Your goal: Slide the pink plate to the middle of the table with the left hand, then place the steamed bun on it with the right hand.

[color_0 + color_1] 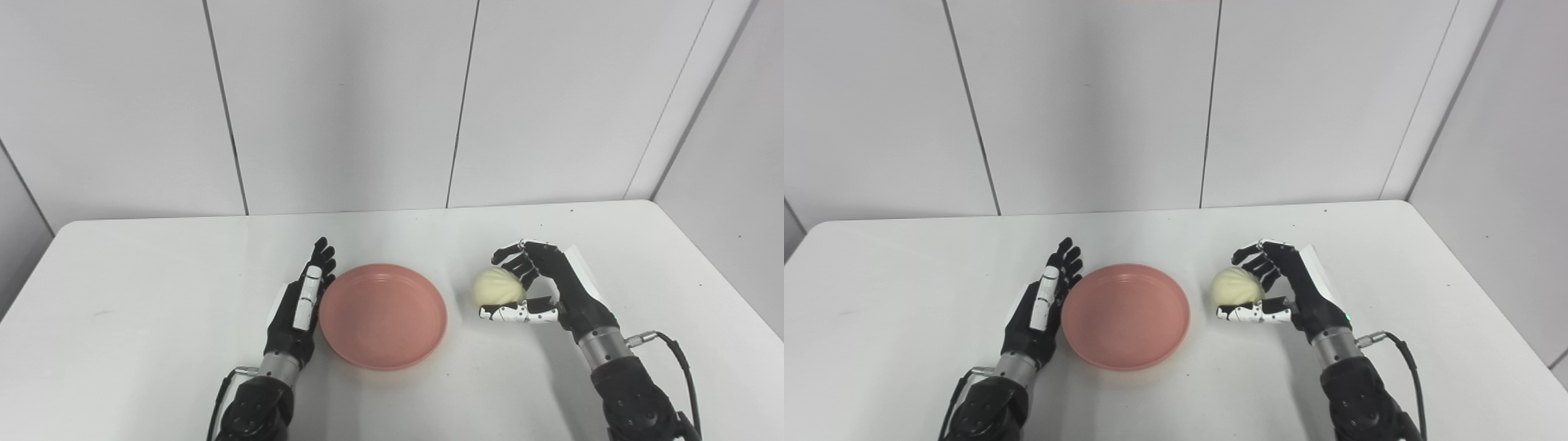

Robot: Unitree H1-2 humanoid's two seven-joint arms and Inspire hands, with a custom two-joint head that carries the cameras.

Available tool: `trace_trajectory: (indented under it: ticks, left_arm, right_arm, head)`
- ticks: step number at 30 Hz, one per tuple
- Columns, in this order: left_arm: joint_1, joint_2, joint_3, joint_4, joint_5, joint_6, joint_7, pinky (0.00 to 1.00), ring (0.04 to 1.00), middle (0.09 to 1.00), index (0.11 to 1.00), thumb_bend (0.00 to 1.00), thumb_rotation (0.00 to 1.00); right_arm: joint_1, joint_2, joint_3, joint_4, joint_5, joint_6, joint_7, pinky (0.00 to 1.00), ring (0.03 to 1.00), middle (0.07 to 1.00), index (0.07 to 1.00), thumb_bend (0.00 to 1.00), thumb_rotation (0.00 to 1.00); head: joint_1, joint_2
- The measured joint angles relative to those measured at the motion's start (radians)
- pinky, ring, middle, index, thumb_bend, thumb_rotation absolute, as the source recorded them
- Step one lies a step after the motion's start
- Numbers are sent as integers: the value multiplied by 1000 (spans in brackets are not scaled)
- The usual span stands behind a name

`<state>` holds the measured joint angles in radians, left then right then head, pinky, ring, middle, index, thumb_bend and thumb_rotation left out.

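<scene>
The pink plate lies flat near the middle of the white table, with nothing on it. My left hand stands edge-on right against the plate's left rim, fingers straight and together, holding nothing. To the right of the plate, the pale steamed bun sits between the curled fingers and thumb of my right hand. The fingers wrap the bun's back and the thumb runs under its front. Whether the bun still rests on the table is unclear.
Grey wall panels rise behind the table's far edge. A black cable trails from my right wrist. Bare tabletop stretches to the left of my left hand and to the far right.
</scene>
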<state>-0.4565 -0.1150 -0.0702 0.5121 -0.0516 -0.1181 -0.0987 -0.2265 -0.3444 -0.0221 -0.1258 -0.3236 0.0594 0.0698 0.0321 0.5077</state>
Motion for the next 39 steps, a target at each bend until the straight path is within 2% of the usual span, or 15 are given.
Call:
trace_trajectory:
  ticks: [6,9,14,19,23,26,33,37,39]
  left_arm:
    - [-9,-4,-5,15,14,-7,7,1000,1000,1000,1000,630,1000]
    - [-24,-5,-6,40,17,-17,12,1000,1000,1000,1000,635,1000]
    - [-35,-6,-10,58,22,-26,18,1000,1000,1000,1000,648,1000]
    - [-36,-6,-12,60,22,-28,21,1000,1000,1000,1000,630,1000]
    - [-37,-6,-13,62,22,-29,21,1000,1000,1000,1000,620,1000]
    - [-37,-6,-15,61,22,-29,21,1000,1000,1000,1000,624,1000]
    - [-35,-5,-14,58,22,-28,21,1000,1000,1000,1000,624,1000]
    - [-35,-4,-13,58,21,-28,20,1000,1000,1000,1000,610,1000]
    - [-34,-5,-14,55,21,-27,20,1000,1000,1000,1000,613,1000]
  right_arm:
    - [0,-2,35,10,11,-54,15,354,421,463,514,520,0]
    - [-2,-1,47,5,3,-56,27,339,410,459,512,520,0]
    - [-12,11,71,-37,-47,-50,28,303,384,451,516,520,0]
    - [-44,50,84,-64,-38,-20,49,317,389,462,532,513,0]
    - [-81,85,104,-67,-33,4,72,282,366,470,543,507,0]
    - [-97,98,114,-65,-36,5,73,307,379,474,540,508,0]
    - [-111,109,135,25,-33,-8,70,352,398,478,534,511,0]
    - [-131,120,166,89,-55,-46,61,384,414,489,522,514,0]
    - [-145,122,181,125,-74,-71,46,359,397,487,533,511,0]
  head:
    - [17,0]
    - [40,0]
    - [45,-3]
    - [51,-5]
    - [48,-5]
    - [45,-3]
    - [43,0]
    - [43,0]
    - [45,2]
